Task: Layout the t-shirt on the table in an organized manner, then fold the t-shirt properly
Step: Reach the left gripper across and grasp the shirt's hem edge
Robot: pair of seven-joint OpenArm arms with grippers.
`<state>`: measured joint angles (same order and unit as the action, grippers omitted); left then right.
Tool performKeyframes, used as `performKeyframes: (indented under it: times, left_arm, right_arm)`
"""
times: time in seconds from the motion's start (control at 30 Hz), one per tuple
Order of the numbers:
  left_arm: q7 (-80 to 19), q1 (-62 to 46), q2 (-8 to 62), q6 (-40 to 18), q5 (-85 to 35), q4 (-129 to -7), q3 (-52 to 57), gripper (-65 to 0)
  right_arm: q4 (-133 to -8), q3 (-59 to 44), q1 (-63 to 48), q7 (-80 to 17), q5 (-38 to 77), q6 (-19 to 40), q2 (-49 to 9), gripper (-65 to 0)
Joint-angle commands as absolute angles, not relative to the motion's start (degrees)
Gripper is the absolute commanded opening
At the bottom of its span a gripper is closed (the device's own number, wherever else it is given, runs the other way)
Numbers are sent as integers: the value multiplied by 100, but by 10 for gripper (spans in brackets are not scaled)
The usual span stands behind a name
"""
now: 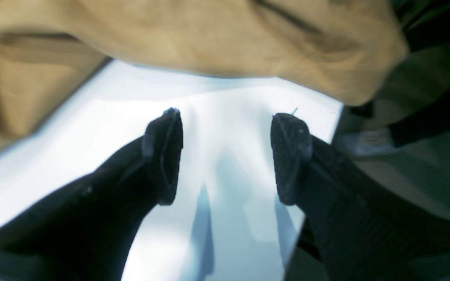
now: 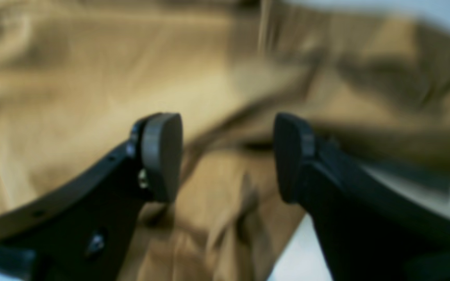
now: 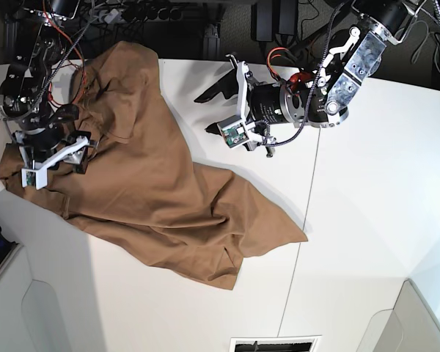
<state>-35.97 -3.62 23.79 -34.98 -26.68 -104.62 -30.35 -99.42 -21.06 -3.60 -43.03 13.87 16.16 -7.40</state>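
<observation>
The t-shirt [image 3: 143, 183] is spread loosely over the left half of the base view, rumpled and unfolded, with one corner drawn out to a point toward the centre right of the frame and another part running up to the upper left edge of the table [image 3: 367, 198]. Folds and creases are seen across the cloth, and its lower edge runs diagonally across the open white table.

The right gripper [image 3: 55, 158] is found at the far left of the base view, directly over the shirt's left margin. In the right wrist view its fingers [image 2: 162, 156] are seen standing apart with only tan cloth [image 2: 92, 97] behind the gap; nothing is pinched between them, so the gripper is released. The pads are above the cloth and do not touch it.

The left gripper [image 3: 216, 88] is placed at the upper centre of the base view, over bare white table just beside the shirt's right edge. In the left wrist view its fingers [image 1: 291, 156] are spread wide with bare table [image 1: 225, 156] between them, and the shirt [image 1: 209, 35] fills the upper part of that frame, apart from the fingertips. Nothing is held.
</observation>
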Motion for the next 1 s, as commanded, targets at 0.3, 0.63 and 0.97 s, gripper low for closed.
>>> performKeyframes:
  times: [0.3, 0.63, 0.97]
  left_arm:
    - [-3146, 749, 2370, -3063, -2477, -9765, -3006, -272]
    - [-2346, 1859, 2237, -3059, -2443, -7760, -3006, -272]
    - [-2119, 2556, 2119, -3061, -1957, -6064, -3006, -272]
  right_arm:
    - [-10051, -2130, -1087, -4115, 1544, 1653, -384, -283]
    - [-10049, -2130, -1105, -3889, 1426, 1647, -296, -283]
    - [-10049, -2346, -1284, -3966, 764, 1387, -510, -283]
